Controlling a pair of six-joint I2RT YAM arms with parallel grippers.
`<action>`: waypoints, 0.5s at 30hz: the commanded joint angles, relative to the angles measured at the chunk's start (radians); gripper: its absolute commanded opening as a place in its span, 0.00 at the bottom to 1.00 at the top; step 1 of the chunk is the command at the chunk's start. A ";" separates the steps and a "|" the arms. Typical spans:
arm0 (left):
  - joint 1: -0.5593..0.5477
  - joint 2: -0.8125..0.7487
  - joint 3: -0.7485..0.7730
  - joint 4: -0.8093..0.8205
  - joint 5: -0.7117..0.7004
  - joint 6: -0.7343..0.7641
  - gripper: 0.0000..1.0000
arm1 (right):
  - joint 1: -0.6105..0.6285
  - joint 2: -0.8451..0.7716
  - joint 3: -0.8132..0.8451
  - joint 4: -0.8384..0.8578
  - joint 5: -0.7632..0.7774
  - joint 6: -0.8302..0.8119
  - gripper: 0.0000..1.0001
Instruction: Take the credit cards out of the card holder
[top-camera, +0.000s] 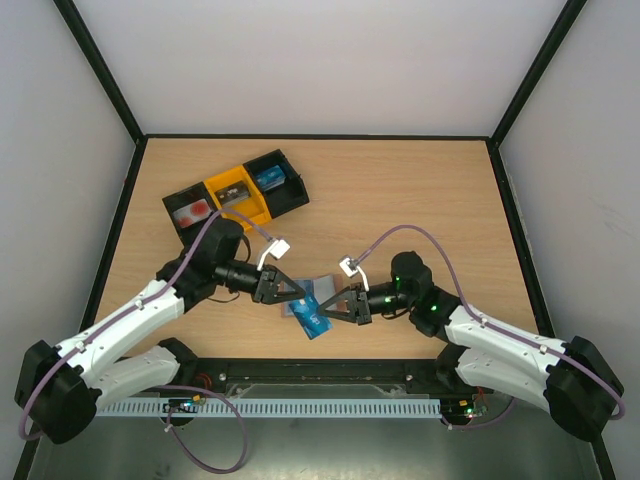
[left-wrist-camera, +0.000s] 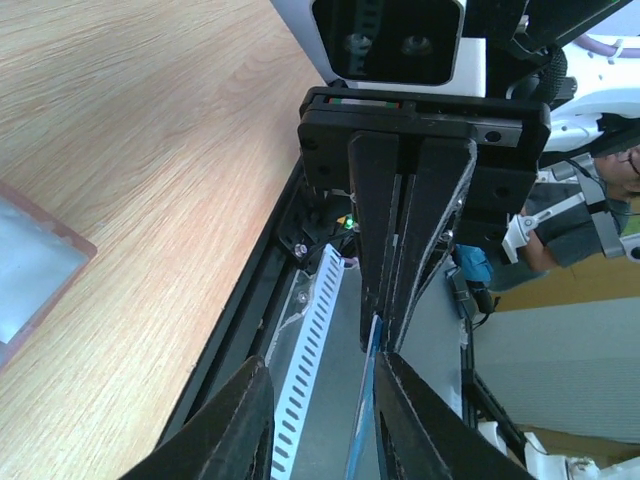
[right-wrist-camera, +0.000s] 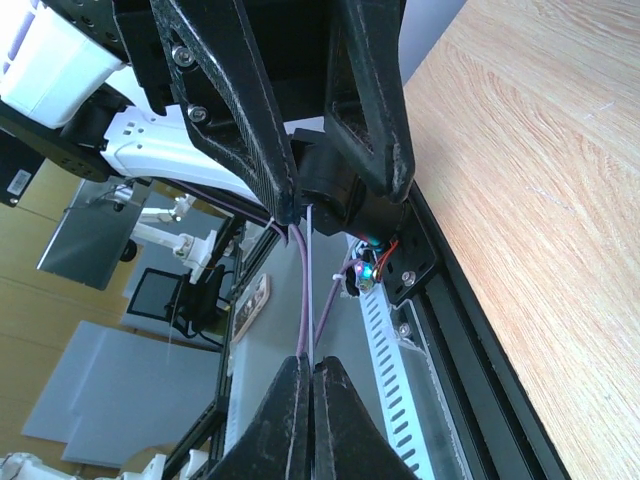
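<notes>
Left edge of left-wrist view: holder (left-wrist-camera: 30, 262) flat on table (top-camera: 420, 190), only a corner in frame; cannot tell if more cards sit inside. Lower centre: left gripper (left-wrist-camera: 322, 380) part open, fingers straddling card (left-wrist-camera: 366, 400), no contact visible. Card thin, stiff, light, probably slick; edge-on, face hidden; best pinched across flat faces. Centre: right gripper (left-wrist-camera: 385, 340) closed, pinching card's far end.
</notes>
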 joint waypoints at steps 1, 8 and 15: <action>0.002 -0.022 -0.016 0.053 0.057 -0.028 0.30 | -0.001 -0.006 0.038 0.013 -0.014 -0.015 0.02; 0.000 -0.031 -0.031 0.095 0.074 -0.063 0.32 | -0.001 -0.017 0.034 0.014 -0.013 -0.008 0.02; -0.011 -0.031 -0.039 0.105 0.074 -0.077 0.28 | -0.002 -0.029 0.033 0.006 -0.003 -0.005 0.02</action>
